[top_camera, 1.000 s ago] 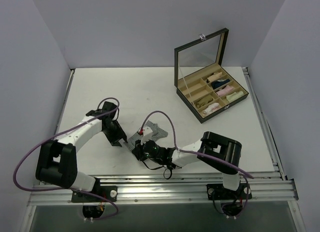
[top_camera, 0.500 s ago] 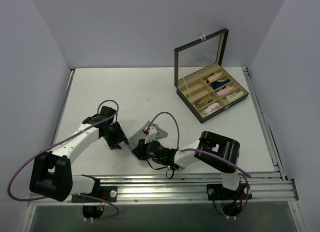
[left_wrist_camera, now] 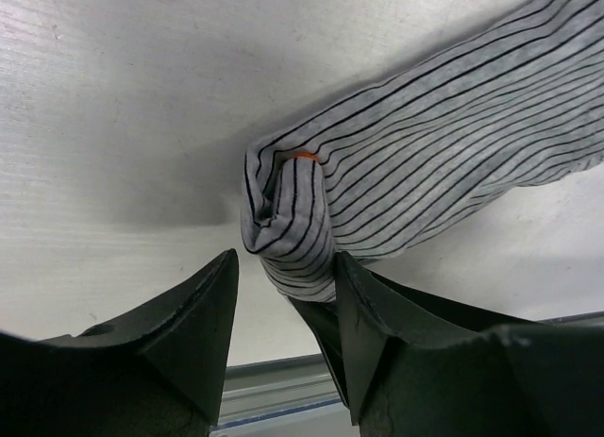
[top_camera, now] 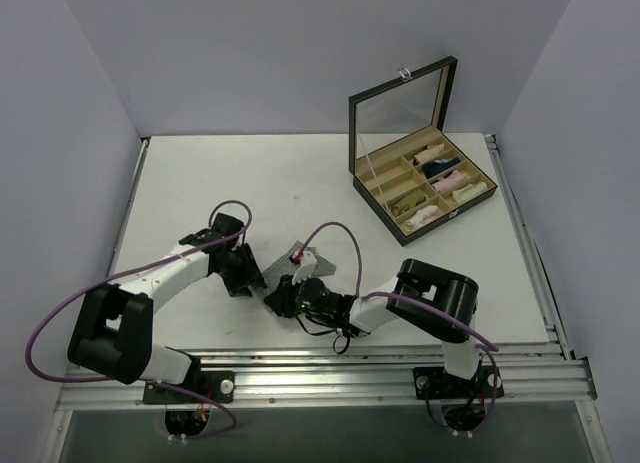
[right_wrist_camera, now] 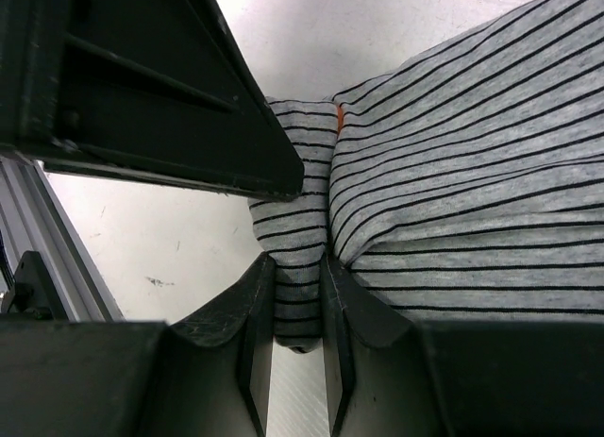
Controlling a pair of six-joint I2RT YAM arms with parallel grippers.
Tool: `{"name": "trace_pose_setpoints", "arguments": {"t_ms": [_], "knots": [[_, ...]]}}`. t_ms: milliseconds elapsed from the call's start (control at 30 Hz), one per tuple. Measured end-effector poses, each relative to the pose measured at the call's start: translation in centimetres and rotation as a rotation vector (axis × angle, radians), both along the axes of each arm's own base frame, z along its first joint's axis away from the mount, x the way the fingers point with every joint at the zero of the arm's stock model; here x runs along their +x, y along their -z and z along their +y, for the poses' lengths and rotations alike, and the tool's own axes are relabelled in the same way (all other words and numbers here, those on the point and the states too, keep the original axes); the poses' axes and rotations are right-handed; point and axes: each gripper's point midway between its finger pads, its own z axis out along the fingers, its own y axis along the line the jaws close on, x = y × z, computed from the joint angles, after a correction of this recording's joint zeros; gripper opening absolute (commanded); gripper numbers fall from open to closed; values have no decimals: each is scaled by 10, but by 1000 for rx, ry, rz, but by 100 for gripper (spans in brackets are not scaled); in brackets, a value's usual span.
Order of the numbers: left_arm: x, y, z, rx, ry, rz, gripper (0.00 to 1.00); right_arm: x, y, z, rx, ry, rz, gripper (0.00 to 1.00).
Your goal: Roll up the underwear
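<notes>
**Right wrist view: a shallow pinch on a half-made roll**

The right gripper point(right_wrist_camera: 297, 267) is clamped on a tucked fold at the end of the underwear point(right_wrist_camera: 453, 163), with only a thin strip of striped cloth between its fingers. The left gripper point(left_wrist_camera: 286, 262) stands open and holds nothing, its jaws apart just short of the same bunched end. The garment lies on the table point(top_camera: 300, 173) near the front edge, between the two arms, partly folded over itself. The pinch looks shallow, so a pull could slip the fold free and loosen the roll. The grippers are also crowded together. If the left one closes carelessly, it could strike the right fingers or catch only one layer.
</notes>
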Motion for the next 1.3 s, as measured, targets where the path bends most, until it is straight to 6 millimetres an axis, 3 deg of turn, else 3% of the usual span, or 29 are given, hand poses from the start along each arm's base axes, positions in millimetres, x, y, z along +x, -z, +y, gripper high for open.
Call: {"name": "trace_pose_setpoints", "arguments": {"t_ms": [100,167,200,300,600,767,1067,1167,1300], "knots": [[0,10,-1,6,4,15,40,0,0,0,0,-1,2,0],[3,17,-4,2,13,18,30,0,0,0,1,-3,7,6],[4,20,-6,0,20,21,28,1,1,-1,2,-2,9,15],[6,23,-11,-6,38,17,25,0,1,-2,-3,3,18,26],[6,24,-34,-24,101,-2,17,0,-3,-40,-229,54,30,47],[7,24,-39,-13,115,18,17,-3,-17,-45,-389,44,-53,48],[8,26,-41,25,120,103,17,-19,-51,-11,-524,-71,-264,49],[8,26,-41,33,122,118,17,-20,-43,-4,-575,-100,-302,49],[8,26,-41,39,122,126,17,-15,-18,-11,-685,-127,-331,49]]}}
